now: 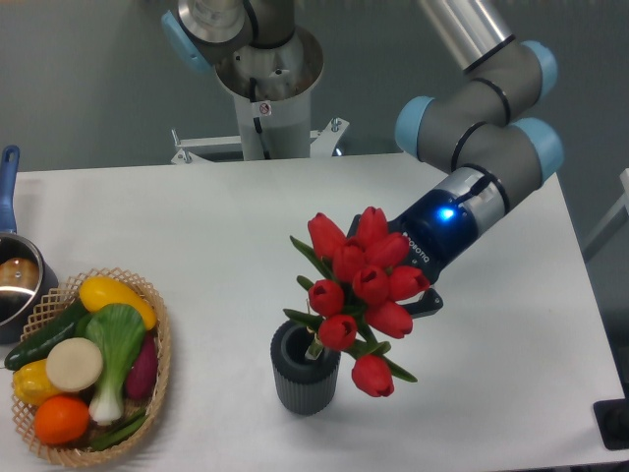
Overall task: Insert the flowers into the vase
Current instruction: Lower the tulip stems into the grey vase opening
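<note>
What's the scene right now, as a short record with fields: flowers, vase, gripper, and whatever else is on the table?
flowers: red tulip bunch, tilted, stem end at the vase mouth, blooms right of it
vase: dark ribbed cylinder, upright, near the table's front edge
gripper: behind the blooms, fingers hidden, carrying the bunch
basket: wicker, front left, full of vegetables
saucepan: at the left edge, blue handle

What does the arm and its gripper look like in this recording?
The arm is built of silver-grey metal tubes with light blue caps at the joints. The wrist section is dark, with a glowing blue light ring and small white lettering along its side. The gripper is black, mostly hidden behind the flowers. No loose cables show.
</note>
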